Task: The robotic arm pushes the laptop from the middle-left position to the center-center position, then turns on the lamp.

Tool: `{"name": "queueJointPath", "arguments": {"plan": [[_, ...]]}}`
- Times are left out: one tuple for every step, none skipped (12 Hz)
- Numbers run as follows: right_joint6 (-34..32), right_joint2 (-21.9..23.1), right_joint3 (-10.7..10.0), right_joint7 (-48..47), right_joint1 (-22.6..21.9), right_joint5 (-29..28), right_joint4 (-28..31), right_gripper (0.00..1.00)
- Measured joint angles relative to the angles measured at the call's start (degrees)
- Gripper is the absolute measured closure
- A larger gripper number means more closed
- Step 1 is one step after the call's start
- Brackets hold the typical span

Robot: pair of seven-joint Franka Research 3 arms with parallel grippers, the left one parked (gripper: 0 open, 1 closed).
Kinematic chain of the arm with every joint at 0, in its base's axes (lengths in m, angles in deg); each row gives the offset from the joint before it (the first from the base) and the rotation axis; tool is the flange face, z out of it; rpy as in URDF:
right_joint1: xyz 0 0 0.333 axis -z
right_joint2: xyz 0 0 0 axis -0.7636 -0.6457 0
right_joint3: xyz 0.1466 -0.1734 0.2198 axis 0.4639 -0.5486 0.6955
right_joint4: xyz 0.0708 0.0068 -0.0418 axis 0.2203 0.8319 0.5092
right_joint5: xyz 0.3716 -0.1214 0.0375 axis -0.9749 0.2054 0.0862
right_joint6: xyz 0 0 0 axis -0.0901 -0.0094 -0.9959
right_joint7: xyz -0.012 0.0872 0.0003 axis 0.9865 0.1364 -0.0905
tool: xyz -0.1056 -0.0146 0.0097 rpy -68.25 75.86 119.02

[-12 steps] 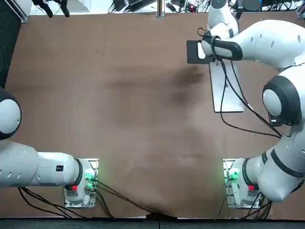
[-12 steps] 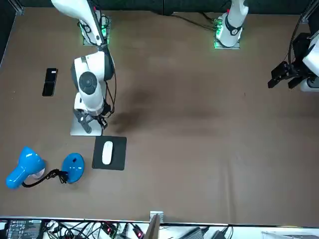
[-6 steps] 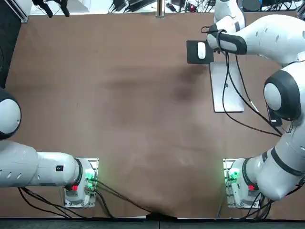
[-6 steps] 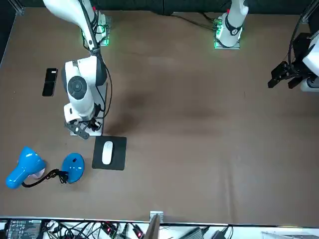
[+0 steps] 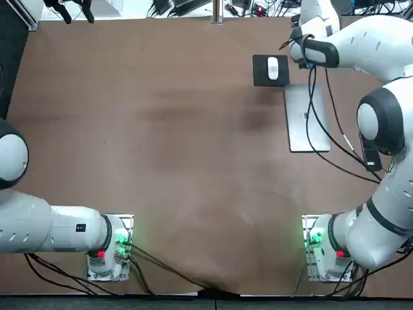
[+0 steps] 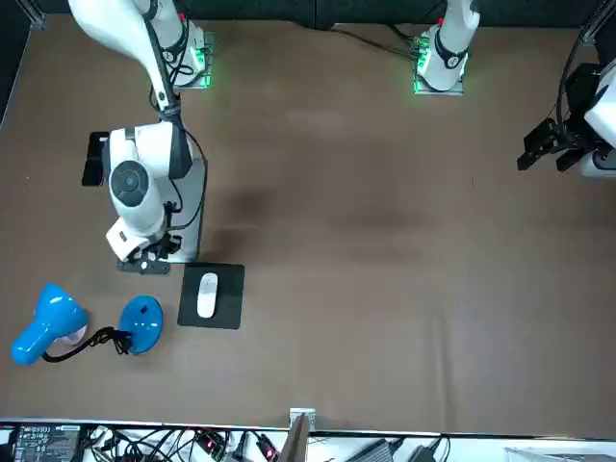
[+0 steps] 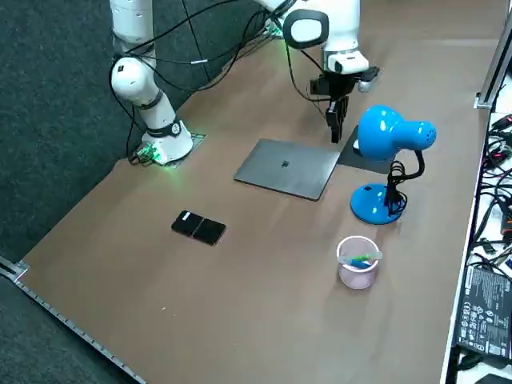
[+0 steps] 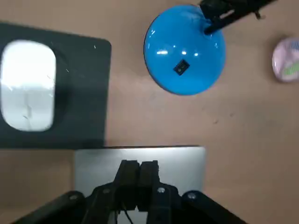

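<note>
The closed grey laptop [image 5: 308,119] lies flat on the right half of the brown table, also seen from the side [image 7: 288,168]. The blue lamp stands just beyond the laptop's far end, with its round base [image 6: 142,323] [image 8: 184,49] on the table and its head [image 7: 390,132] bent over. A small black switch [image 8: 181,68] sits on the base. My right gripper [image 8: 139,164] is shut and holds nothing. It hangs over the laptop's far edge [image 8: 180,161], short of the lamp base. From the side the gripper [image 7: 334,132] points straight down.
A white mouse [image 5: 273,68] rests on a black pad [image 6: 228,306] beside the laptop's far end. A black phone [image 7: 200,228] lies on the table's right side. A pink cup [image 7: 358,262] stands near the lamp base.
My right arm has swung along the laptop toward the lamp, leaving the mouse pad uncovered. The laptop, mouse and lamp have stayed put.
</note>
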Motion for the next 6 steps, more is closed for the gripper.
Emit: {"name": "queueJointPath", "arguments": {"plan": [[0.1, -0.6, 0.0, 9.6, 1.9, 0.0, -0.4, 0.98], [0.1, -1.3, 0.0, 14.0, 2.9, 0.0, -1.2, 0.98], [0.1, -2.3, 0.0, 17.5, 3.6, 0.0, -2.4, 0.98], [0.1, -3.6, 0.0, 20.0, 4.0, 0.0, -3.8, 0.98], [0.1, -4.9, 0.0, 21.4, 4.2, 0.0, -5.1, 0.98], [0.1, -6.1, 0.0, 22.4, 4.2, 0.0, -6.3, 0.98]]}}
